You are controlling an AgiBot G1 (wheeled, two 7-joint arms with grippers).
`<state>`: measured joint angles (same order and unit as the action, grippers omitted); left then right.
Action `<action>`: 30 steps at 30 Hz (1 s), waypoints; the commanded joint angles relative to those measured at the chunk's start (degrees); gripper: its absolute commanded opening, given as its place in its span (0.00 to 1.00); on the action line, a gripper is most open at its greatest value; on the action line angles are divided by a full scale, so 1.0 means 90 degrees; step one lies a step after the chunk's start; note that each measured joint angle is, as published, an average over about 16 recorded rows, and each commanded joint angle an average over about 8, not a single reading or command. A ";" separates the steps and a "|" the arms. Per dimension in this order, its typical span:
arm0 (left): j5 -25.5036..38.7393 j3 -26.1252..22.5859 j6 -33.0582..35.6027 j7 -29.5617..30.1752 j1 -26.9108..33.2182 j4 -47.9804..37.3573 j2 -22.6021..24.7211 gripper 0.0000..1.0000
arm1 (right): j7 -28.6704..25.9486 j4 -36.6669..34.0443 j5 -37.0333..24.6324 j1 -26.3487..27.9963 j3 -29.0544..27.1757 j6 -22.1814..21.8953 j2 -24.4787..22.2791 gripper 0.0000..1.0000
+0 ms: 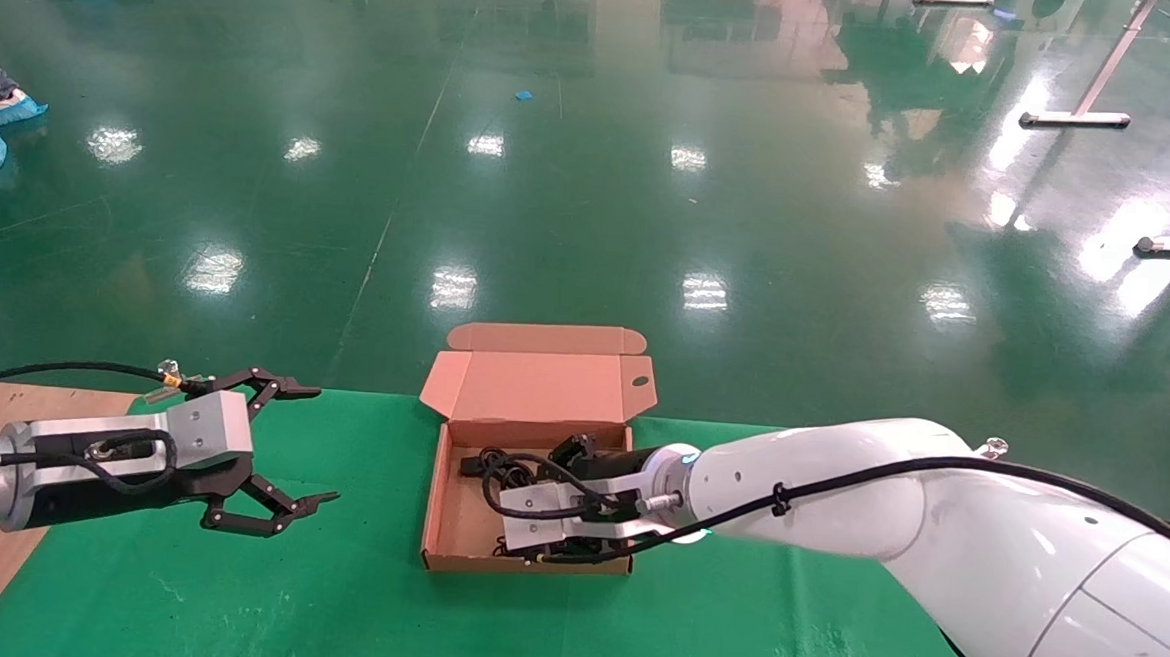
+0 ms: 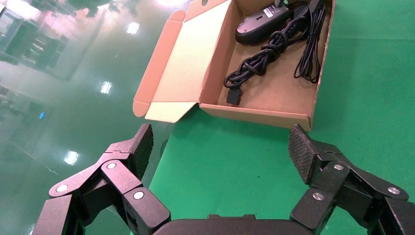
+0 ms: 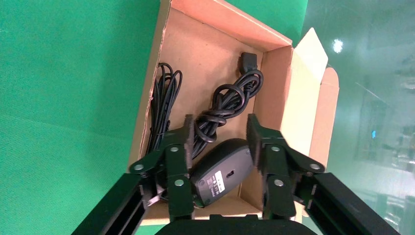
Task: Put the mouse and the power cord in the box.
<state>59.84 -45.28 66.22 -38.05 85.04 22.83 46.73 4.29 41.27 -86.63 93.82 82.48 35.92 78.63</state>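
**Mouse and cord both in box**

Head: R gripper (image 1: 495, 509) inside box (image 1: 539, 434); L gripper (image 1: 304, 444) spread, idle.

L wrist: power cord (image 2: 254, 61) stiff, knotted; grab mid-bundle.

R wrist: fingers (image 3: 182, 147) apart, straddling mouse (image 3: 222, 169); light, slick, grip its sides.

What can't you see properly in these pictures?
- Head view: most of the box's contents, hidden by the right gripper and its cables.
- Left wrist view: the mouse and power cord, cut off at the picture's edge.
- Right wrist view: whether the right gripper's fingers touch the mouse.
- The open left gripper hovers beside the box.
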 commanded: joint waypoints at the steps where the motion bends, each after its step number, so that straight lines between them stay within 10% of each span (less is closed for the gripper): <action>1: 0.0002 -0.0001 -0.0004 0.0002 -0.0002 0.0006 -0.0001 1.00 | 0.0003 -0.0004 -0.0007 0.0003 -0.0002 -0.0001 0.0001 1.00; 30: -0.0727 0.1186 0.0787 0.1984 -0.0955 0.2070 -0.0478 1.00 | -0.0627 0.1349 0.1866 -0.1349 -0.2792 0.2084 -0.1827 1.00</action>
<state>53.30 -34.62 73.29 -20.21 76.45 41.45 42.44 -1.35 53.40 -69.85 81.69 57.37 54.67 62.20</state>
